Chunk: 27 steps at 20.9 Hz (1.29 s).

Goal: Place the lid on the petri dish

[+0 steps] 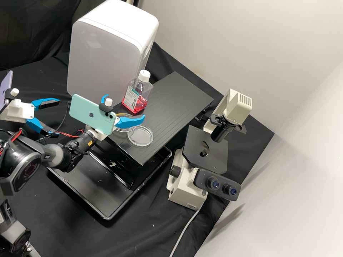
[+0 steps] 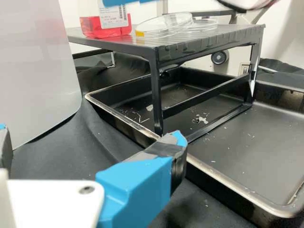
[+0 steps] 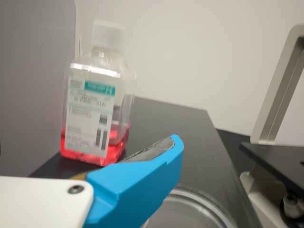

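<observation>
1. Two clear dish halves lie on the raised black shelf (image 1: 178,96) in the high view: a tagged half (image 1: 120,130) bearing a yellow mark, and a plain half (image 1: 140,136) just beside it. Which is the lid and which the base cannot be told. The right gripper (image 1: 119,110) hangs over the tagged half, fingers spread wide and holding nothing. The left gripper (image 1: 42,114), likewise spread and empty, sits off the shelf, well apart from both halves. A bottle of red liquid (image 1: 135,95) stands behind them.
2. Left wrist view: from low beside the black tray (image 2: 266,190), the shelf is seen edge-on. Tagged half (image 2: 164,23) and plain half (image 2: 206,21) both rest on its top, neither covering the other.
3. Right wrist view: one blue finger (image 3: 142,175) juts above a clear rim (image 3: 204,209); which half this is cannot be told. Judged from these views, the task is barely begun: grasping the lid, lifting it, carrying it across and seating it all remain.
</observation>
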Each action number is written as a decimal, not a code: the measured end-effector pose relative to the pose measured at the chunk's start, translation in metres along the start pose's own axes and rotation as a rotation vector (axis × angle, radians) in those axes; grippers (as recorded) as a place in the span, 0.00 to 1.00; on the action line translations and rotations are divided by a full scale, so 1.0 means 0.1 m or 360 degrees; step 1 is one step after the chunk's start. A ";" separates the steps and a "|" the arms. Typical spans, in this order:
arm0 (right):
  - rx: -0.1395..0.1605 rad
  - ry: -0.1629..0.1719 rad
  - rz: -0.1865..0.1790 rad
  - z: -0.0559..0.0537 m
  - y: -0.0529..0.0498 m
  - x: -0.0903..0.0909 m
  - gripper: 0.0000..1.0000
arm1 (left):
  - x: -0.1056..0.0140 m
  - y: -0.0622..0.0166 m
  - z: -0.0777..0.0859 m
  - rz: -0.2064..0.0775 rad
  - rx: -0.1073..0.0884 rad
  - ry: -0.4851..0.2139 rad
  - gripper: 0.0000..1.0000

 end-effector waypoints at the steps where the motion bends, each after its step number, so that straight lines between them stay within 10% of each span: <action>1: -0.0010 -0.0011 -0.0013 0.01 -0.03 -0.01 1.00 | 0.00 0.001 0.00 0.0001 -0.0003 0.0006 1.00; 27: -0.0017 -0.0159 -0.0026 0.23 -0.17 -0.13 1.00 | 0.00 0.002 -0.01 0.0004 -0.0008 0.0018 1.00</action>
